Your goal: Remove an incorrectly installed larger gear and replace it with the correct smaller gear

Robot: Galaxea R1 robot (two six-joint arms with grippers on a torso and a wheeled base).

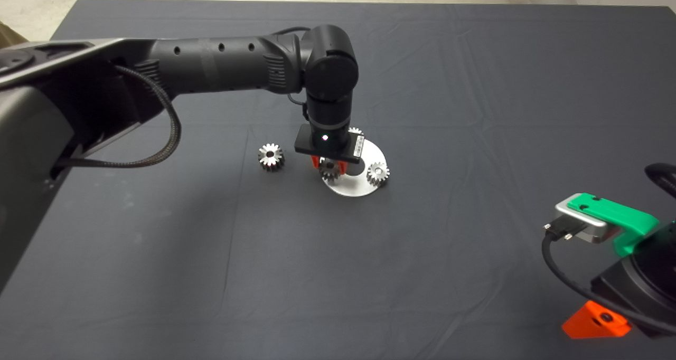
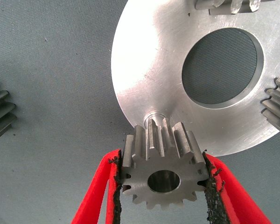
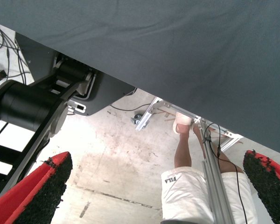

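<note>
A: Where are the left jaws?

B: They hang over the near left rim of the round plate (image 1: 353, 189), in the middle of the worktop (image 1: 158, 275). They are closed on the small gear (image 2: 163, 173). One black pad (image 2: 115, 198) presses on its teeth at each side.

A: How does the small gear stand?

B: Its flat face with the wide round hole looks toward the wrist camera. It is just at the rim of the plate, beside a small round mark (image 2: 154, 115) in the metal. I cannot tell if it touches the plate.

A: And the big gear?

B: The big gear (image 1: 271, 157) lies flat on the worktop, to the left of the plate and apart from it. Nothing holds it.

A: What more is on the plate?

B: One gear (image 1: 377, 173) sits on its right side. Another gear (image 1: 355, 131) shows at the far side, half hidden by the arm. The plate has a big round hole (image 2: 222, 66) in its centre.

A: The right jaws?

B: They wait at the near right corner, wide open, with nothing between them. Their camera sees the floor past the edge of the worktop, and a person's leg (image 3: 184, 156).
</note>
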